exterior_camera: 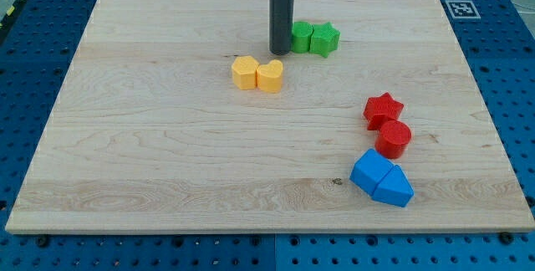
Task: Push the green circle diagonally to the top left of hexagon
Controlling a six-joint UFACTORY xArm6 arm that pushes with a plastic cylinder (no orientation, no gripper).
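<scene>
Wooden board (pixel 167 137), my tip (pixel 279 52) touching the green circle's (pixel 300 36) left edge and partly hiding it, green star (pixel 324 38) alongside, yellow hexagon (pixel 244 73) below-left, rod bears no jaws and holds nothing.

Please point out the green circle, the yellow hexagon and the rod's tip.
green circle (pixel 300 36), camera view, its top face.
yellow hexagon (pixel 244 71), camera view, its top face.
my tip (pixel 279 52), camera view, the rod's lower end.

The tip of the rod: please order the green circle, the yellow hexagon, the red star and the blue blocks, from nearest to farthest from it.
From my tip:
1. Green circle, touching or nearly so, at the tip's right.
2. Yellow hexagon, below-left.
3. Red star, lower right.
4. Blue blocks, farthest, toward the view's bottom right.
</scene>
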